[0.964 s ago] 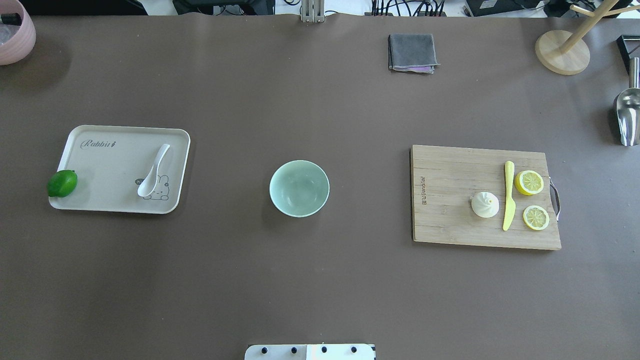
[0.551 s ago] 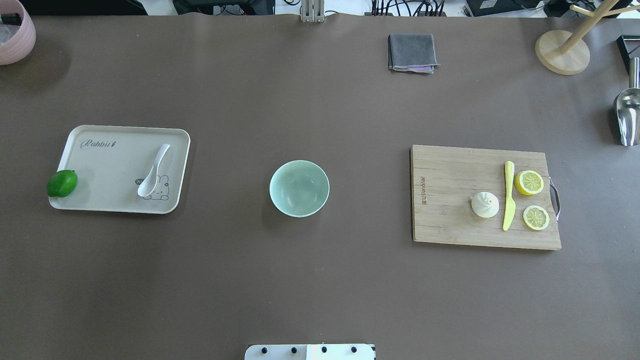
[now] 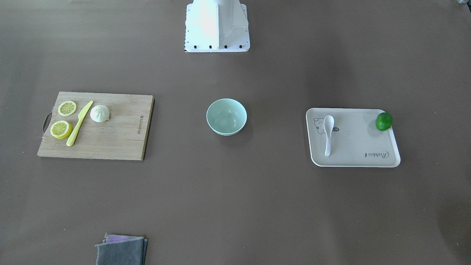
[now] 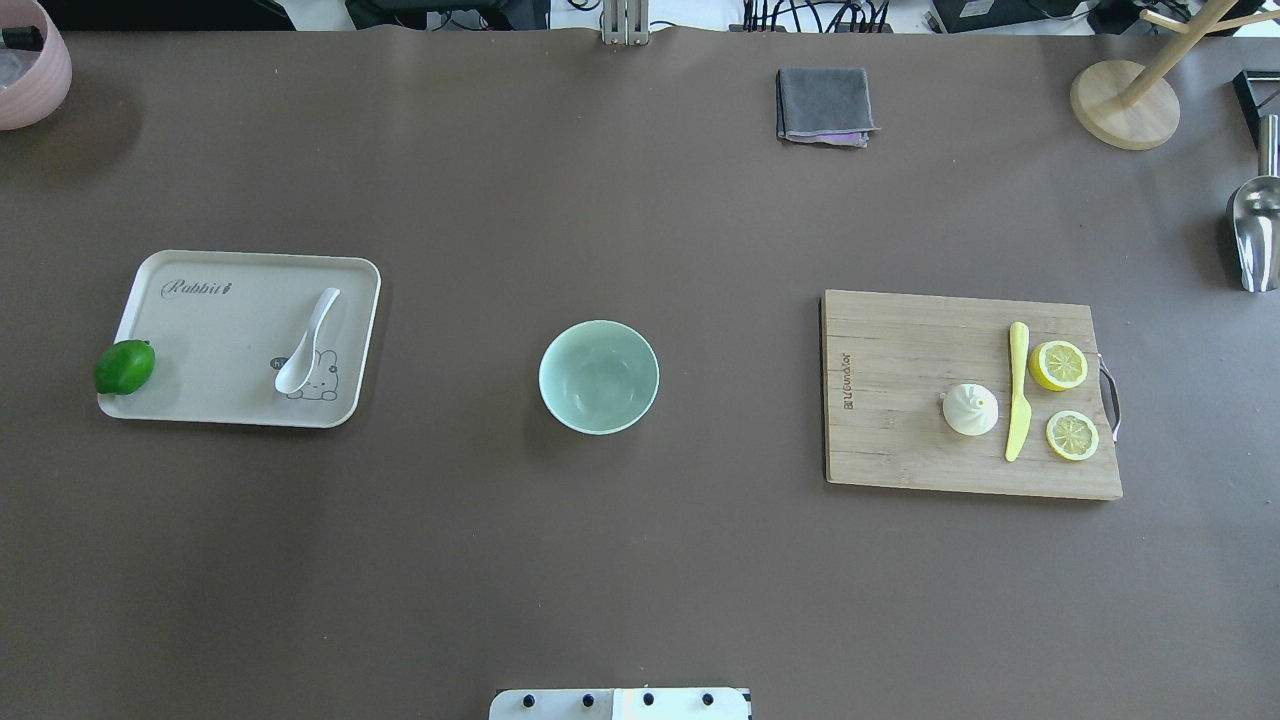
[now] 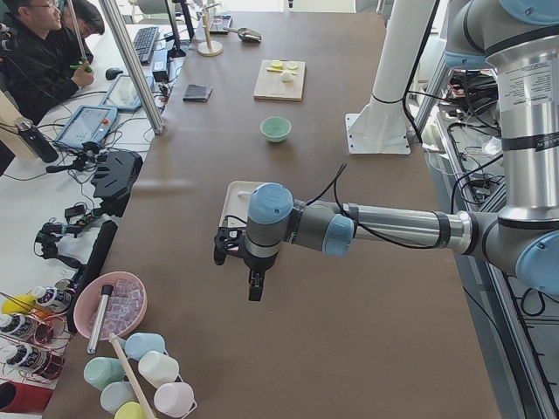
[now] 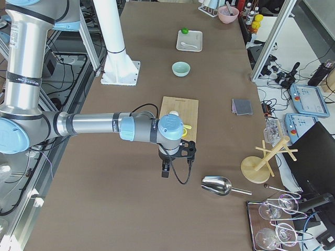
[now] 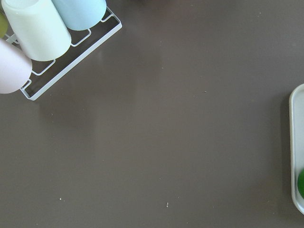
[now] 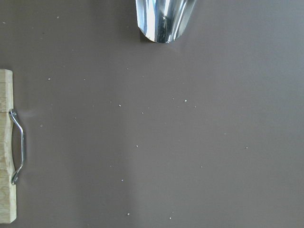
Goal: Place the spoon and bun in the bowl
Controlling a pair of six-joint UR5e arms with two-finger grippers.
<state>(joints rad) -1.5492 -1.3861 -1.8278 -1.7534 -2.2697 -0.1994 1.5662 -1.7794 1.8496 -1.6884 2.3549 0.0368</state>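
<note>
The white spoon (image 4: 305, 343) lies on the beige tray (image 4: 210, 380) at the left, scoop toward me. The white pleated bun (image 4: 970, 409) sits on the wooden cutting board (image 4: 900, 400) at the right. The empty mint-green bowl (image 4: 598, 376) stands between them. Neither gripper shows in the overhead or front views. My left gripper (image 5: 253, 288) hangs over bare table beyond the tray's outer end. My right gripper (image 6: 165, 171) hangs over bare table beyond the board's handle end. I cannot tell whether either is open or shut.
A lime (image 4: 124, 366) sits on the tray's corner. A yellow-green knife (image 4: 1017, 391) and two lemon halves (image 4: 1058, 365) lie by the bun. A metal scoop (image 8: 164, 19), a grey cloth (image 4: 824, 105), a wooden stand (image 4: 1125, 104) and a rack of cups (image 7: 42, 28) stand near the edges.
</note>
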